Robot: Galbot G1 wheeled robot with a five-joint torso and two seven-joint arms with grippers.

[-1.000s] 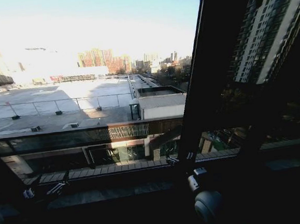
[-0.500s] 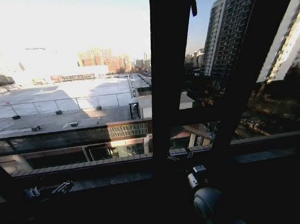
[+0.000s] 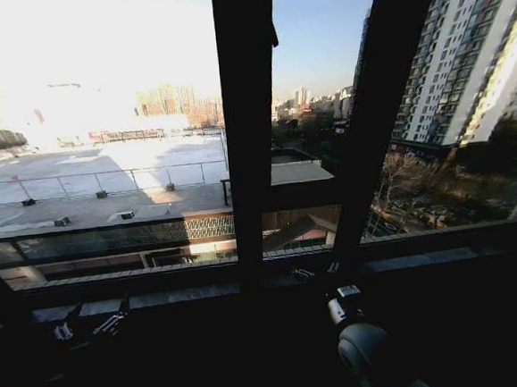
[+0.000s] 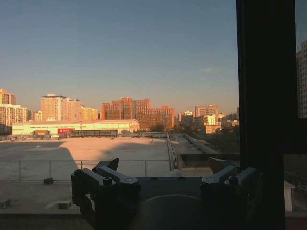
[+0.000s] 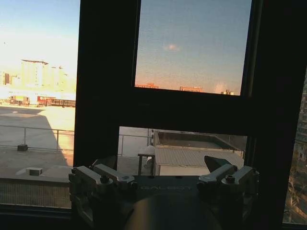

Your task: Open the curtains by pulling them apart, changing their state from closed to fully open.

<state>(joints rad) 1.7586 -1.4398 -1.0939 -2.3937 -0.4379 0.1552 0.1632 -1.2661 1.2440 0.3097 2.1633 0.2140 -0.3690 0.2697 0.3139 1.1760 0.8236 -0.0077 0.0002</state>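
Fingers of both grippers stand apart, gripping nothing. Left gripper (image 3: 91,321) hangs low near the window sill (image 3: 195,293), right gripper (image 3: 311,271) beside the dark window frame (image 3: 252,131).

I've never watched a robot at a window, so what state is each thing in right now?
Left hand: open, holding nothing, facing the glass.
Right hand: open, holding nothing, facing the window frame.
Window frame: dark uprights, uncovered.
Window glass: uncovered, city visible outside.
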